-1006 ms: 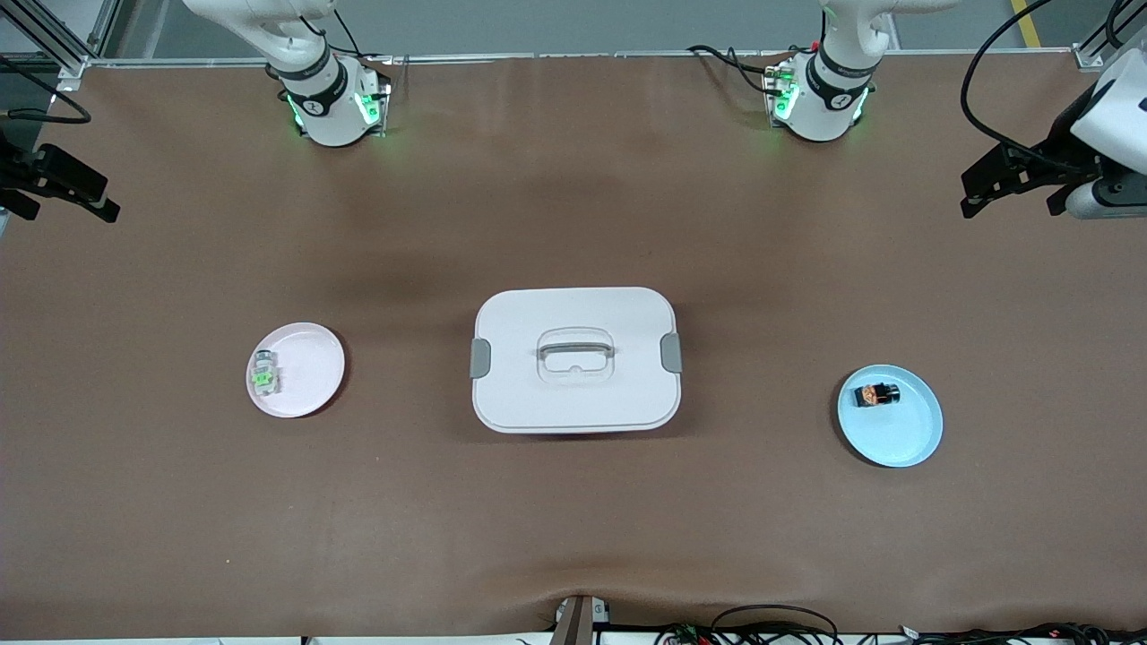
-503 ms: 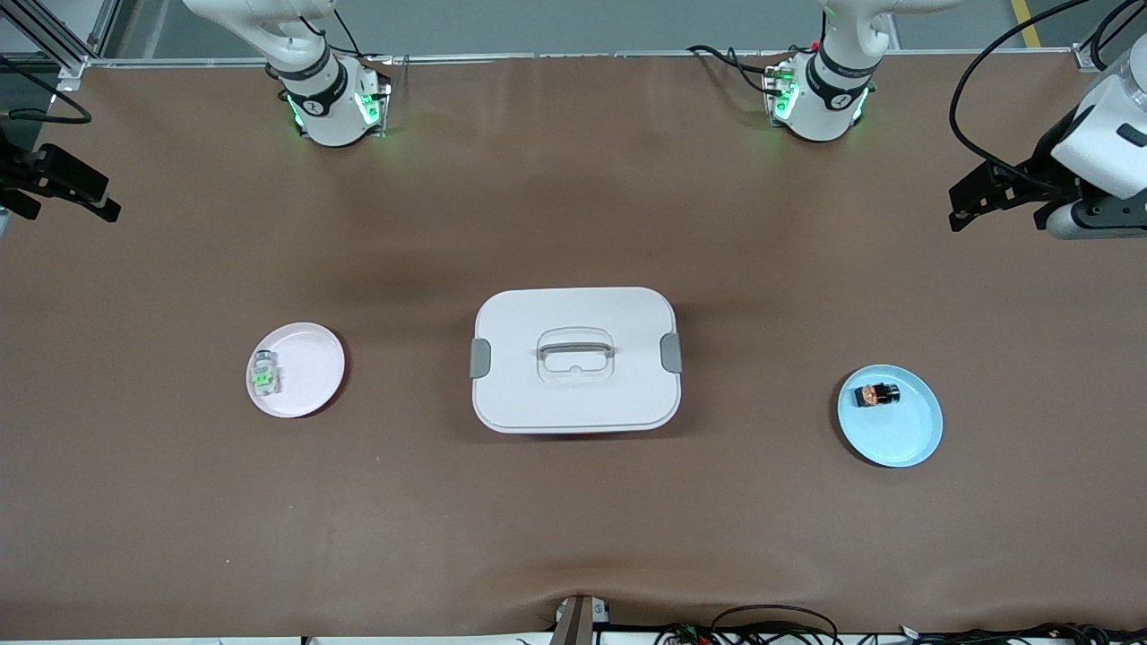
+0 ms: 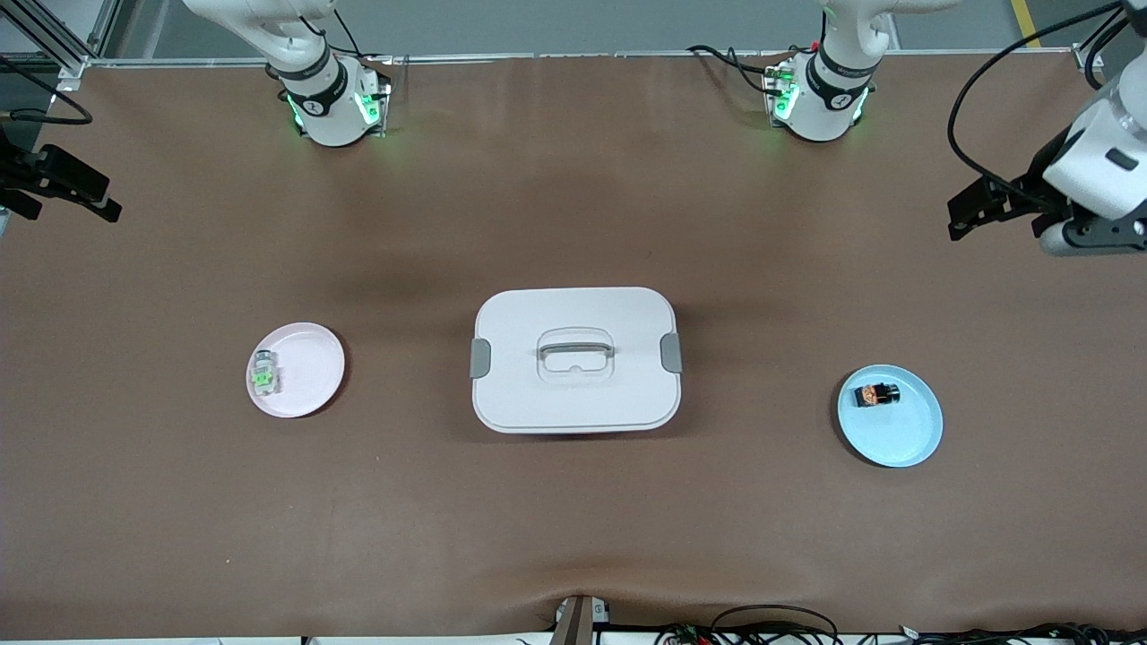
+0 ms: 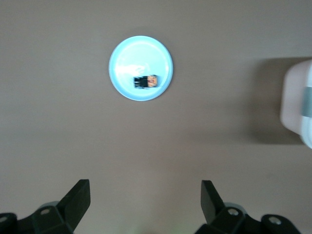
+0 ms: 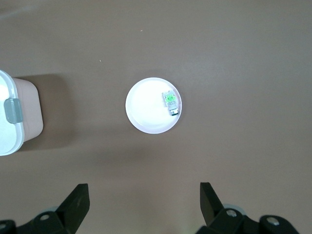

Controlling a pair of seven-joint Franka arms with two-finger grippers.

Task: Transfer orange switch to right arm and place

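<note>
While the left arm moves and the right arm waits, the orange switch [image 3: 875, 394] lies on the blue plate [image 3: 899, 435] toward the left arm's end of the table [image 3: 573, 520], long axis along the table's length, orange face toward the white lidded box [image 3: 574, 359]. The left hand [image 3: 972, 208] hangs open over bare table. The right hand [image 3: 67, 190] is open too.

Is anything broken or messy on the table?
Nothing stands out. The orange switch lies on its blue plate, the green-lit switch on the pink plate, and the white box between them has its lid on.
</note>
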